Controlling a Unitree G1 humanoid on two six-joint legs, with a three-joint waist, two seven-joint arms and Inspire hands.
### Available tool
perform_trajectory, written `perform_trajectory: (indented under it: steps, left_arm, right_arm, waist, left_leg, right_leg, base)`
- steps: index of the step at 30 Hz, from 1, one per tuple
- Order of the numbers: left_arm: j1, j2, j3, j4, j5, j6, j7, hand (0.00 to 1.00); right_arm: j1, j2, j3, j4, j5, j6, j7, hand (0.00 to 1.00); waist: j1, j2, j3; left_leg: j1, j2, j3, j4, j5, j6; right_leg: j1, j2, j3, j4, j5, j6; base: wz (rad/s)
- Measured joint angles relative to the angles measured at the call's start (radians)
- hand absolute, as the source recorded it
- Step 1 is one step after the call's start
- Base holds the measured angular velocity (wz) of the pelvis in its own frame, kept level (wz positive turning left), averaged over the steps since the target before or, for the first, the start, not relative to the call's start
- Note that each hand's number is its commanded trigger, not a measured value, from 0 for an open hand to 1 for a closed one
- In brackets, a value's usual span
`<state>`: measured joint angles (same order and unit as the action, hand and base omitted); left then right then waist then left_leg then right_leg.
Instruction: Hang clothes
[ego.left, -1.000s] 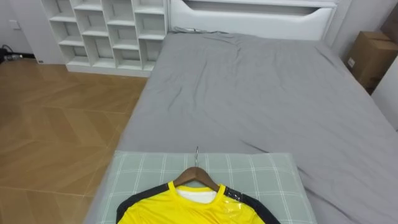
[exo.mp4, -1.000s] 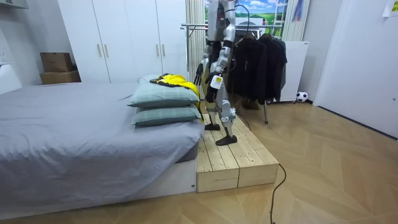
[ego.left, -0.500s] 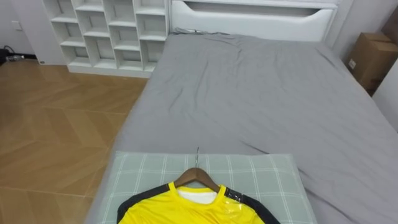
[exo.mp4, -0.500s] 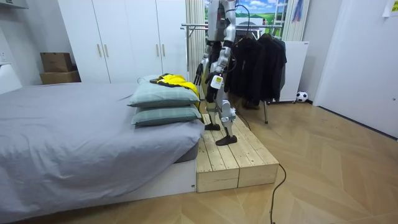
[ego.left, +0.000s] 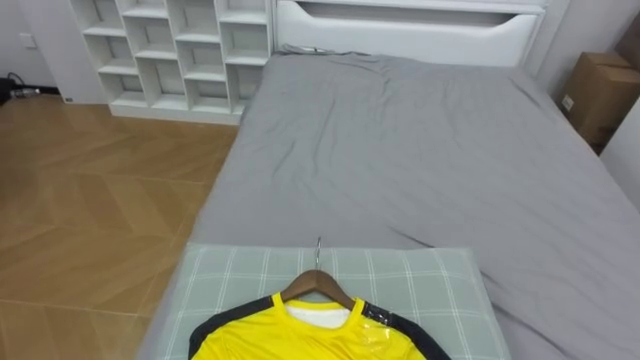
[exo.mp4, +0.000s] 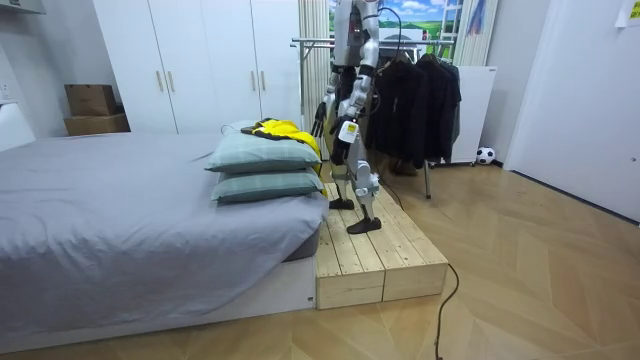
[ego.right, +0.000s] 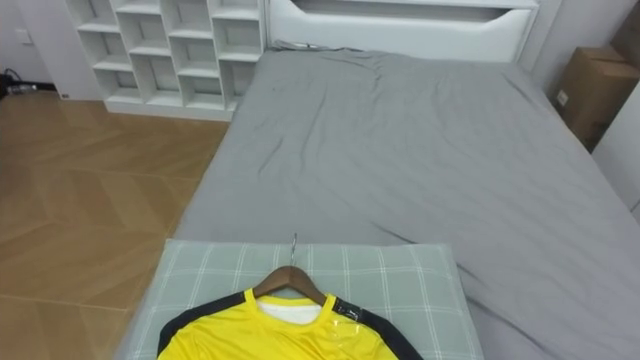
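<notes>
As the robot stands upright on the wooden platform (exo.mp4: 380, 262) at the pillow end of the bed (ego.left: 420, 150), I log the yellow shirt (ego.left: 300, 340) lying flat on the top pillow (ego.left: 425, 285) of a stack of two, directly below the head camera. The shirt is on a wooden hanger (ego.left: 316, 284), and the metal hook points up the bed toward the headboard (ego.left: 400, 25). Black sleeves run off to either side at the lower edge of the eye views.

Room view: the left robot hand (exo.mp4: 346, 133) hangs low beside the hip, on the side nearer the camera. The right robot hand (exo.mp4: 322, 117) hangs on the far side of the body. Both are apart from the shirt, which sits just in front of the robot at about hip height. The right robot hand is spread open; I cannot tell whether the left one is spread or curled. A rack of dark clothes (exo.mp4: 425, 95) stands behind the robot.
</notes>
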<state>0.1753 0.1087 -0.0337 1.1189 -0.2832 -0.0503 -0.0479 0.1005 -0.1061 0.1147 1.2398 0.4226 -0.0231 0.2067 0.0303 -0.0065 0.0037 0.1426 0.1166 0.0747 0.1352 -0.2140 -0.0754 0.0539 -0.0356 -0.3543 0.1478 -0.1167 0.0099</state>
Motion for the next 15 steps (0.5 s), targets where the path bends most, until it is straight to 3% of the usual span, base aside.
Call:
perform_trajectory:
  steps: [15]
  left_arm:
    - [0.000, -0.004, 0.011, 0.000, 0.007, -0.001, 0.020, 0.00]
  right_arm:
    - [-0.001, 0.000, 0.000, 0.004, 0.000, 0.000, 0.000, 0.00]
  waist:
    - [0.002, -0.002, -0.0004]
  left_leg:
    - [0.000, 0.000, 0.005, 0.000, 0.000, 0.000]
  right_leg:
    - [-0.002, 0.000, 0.005, 0.001, 0.000, 0.000]
  base:
    - [0.00]
